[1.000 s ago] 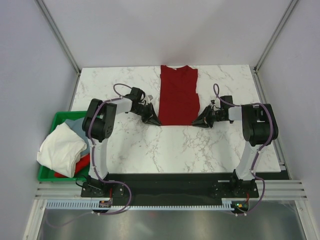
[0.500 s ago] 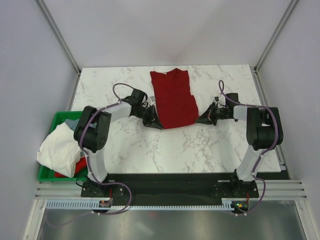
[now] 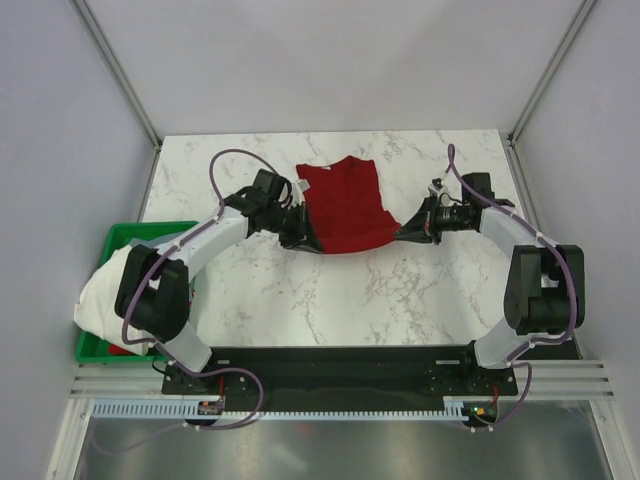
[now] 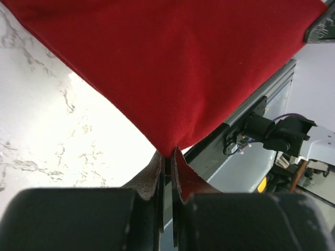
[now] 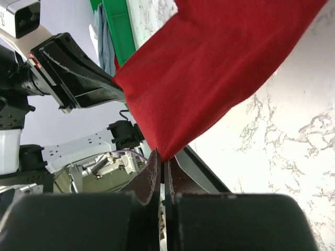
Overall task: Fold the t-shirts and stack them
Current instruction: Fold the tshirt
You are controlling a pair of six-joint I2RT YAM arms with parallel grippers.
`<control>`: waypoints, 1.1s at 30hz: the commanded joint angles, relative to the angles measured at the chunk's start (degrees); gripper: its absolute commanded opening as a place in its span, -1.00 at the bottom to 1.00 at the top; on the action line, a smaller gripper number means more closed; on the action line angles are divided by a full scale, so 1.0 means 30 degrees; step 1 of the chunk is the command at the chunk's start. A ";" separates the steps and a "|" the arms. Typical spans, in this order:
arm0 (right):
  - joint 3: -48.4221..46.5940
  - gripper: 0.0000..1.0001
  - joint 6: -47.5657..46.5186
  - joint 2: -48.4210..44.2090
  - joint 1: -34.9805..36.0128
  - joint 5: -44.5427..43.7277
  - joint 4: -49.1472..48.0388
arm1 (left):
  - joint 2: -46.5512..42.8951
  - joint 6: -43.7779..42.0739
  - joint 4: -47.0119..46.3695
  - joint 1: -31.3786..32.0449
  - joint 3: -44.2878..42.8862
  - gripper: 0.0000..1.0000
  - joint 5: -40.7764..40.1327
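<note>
- Red tee (image 3: pixel 343 203): it is lying spread on the marble surface (image 3: pixel 400 290), toward 12 o'clock from the surface's middle, with its neck end pointing to 12 o'clock and tilting slightly toward 11.
- Left fingers (image 3: pixel 303 236): they are pinching the tee's near corner at about 7 o'clock of the garment. The left wrist view is showing the fingers pressed together on a point of red cloth, with only a thin slit between them.
- Right fingers (image 3: pixel 408 232): they are pinching the opposite near corner at about 4 o'clock of the garment. The right wrist view is showing the same tight grip on a cloth tip.
- Near hem: it is running in a shallow curve between the two grips, bowing toward 6 o'clock. In both wrist views the held corners are sitting clear of the marble; how much of the hem is raised cannot be told.
- Arms: both are reaching in from 6 o'clock, the left bending round from 9 o'clock and the right from 3 o'clock.
- Bin (image 3: pixel 128 234): the green bin is standing at 8 o'clock, off the surface's left edge, well apart from the red tee.
- White tee (image 3: pixel 112 295): it is lying bunched over the bin's near half and hanging over its rim. A strip of red cloth is showing under it at 6 o'clock.
</note>
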State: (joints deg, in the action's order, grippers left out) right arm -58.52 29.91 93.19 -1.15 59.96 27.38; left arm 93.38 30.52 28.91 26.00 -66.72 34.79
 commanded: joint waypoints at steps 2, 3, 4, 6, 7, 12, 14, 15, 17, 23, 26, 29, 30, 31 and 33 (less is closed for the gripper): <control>-0.2429 -1.00 -0.1443 0.0136 -0.0057 0.0433 0.0572 | -0.0426 -0.1385 0.0356 -0.0462 -0.1373 -0.95 -0.1311; -0.2813 -1.00 -0.1735 0.0458 -0.0057 0.0258 0.0543 | -0.0222 -0.1530 0.0239 -0.0608 -0.1548 -0.95 -0.1399; -0.3194 -1.00 -0.1883 0.1273 -0.0028 0.0082 0.0398 | 0.0128 -0.1619 0.0151 -0.0929 -0.1956 -0.95 -0.1603; -0.4511 -1.00 -0.2147 0.2272 0.0001 -0.0153 0.0192 | 0.0657 -0.2115 -0.0112 -0.1252 -0.2484 -0.95 -0.1721; -0.5473 -1.00 -0.2409 0.3206 0.0002 -0.0473 -0.0070 | 0.1326 -0.2234 -0.0172 -0.1573 -0.3183 -0.95 -0.1838; -0.9723 -1.00 -0.2617 0.7158 0.0265 -0.0769 -0.0482 | 0.3614 -0.3317 -0.0611 -0.2337 -0.6315 -0.95 -0.2395; -1.2242 -1.00 -0.2793 0.8365 0.0845 -0.1031 -0.0541 | 0.4986 -0.3872 -0.0670 -0.2572 -0.7433 -0.95 -0.2629; -1.3063 -1.00 -0.2735 0.9531 0.0938 -0.1062 -0.0657 | 0.5430 -0.4079 -0.0641 -0.2660 -0.8569 -0.95 -0.2717; -1.5698 -1.00 -0.2617 1.0826 0.1288 -0.1266 -0.1097 | 0.6831 -0.4604 -0.0525 -0.2981 -0.9660 -0.96 -0.3097; -2.2670 -1.00 0.0747 1.6274 0.2138 -0.1823 -0.4551 | 1.0497 -0.6010 -0.0202 -0.3744 -1.4521 -0.95 -0.4473; -2.6365 -0.65 0.0401 1.9494 0.2694 -0.3109 -0.4642 | 1.3074 -0.6685 -0.0637 -0.3861 -1.7217 -0.68 -0.6637; -2.7015 -0.31 0.0811 2.0263 0.2989 -0.3463 -0.6719 | 1.4690 -0.7214 -0.1691 -0.3803 -1.9006 -0.04 -0.8952; -2.7306 -0.25 0.0347 2.0324 0.2932 -0.3581 -0.6926 | 1.4866 -0.7389 -0.1928 -0.3745 -1.9504 0.01 -0.9973; -2.7309 -0.15 0.0023 2.0208 0.2757 -0.3640 -0.7015 | 1.4868 -0.7623 -0.2046 -0.3773 -1.9683 0.01 -1.0361; -2.7309 0.02 -0.0825 1.9682 0.2348 -0.3786 -0.7045 | 1.4490 -0.7451 -0.2135 -0.3773 -1.9656 0.07 -1.1558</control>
State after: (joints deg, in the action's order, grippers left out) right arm -136.77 30.28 154.58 7.62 50.04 11.81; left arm 138.67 11.86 26.22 14.39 -121.97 9.19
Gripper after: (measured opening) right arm 0.482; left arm 0.519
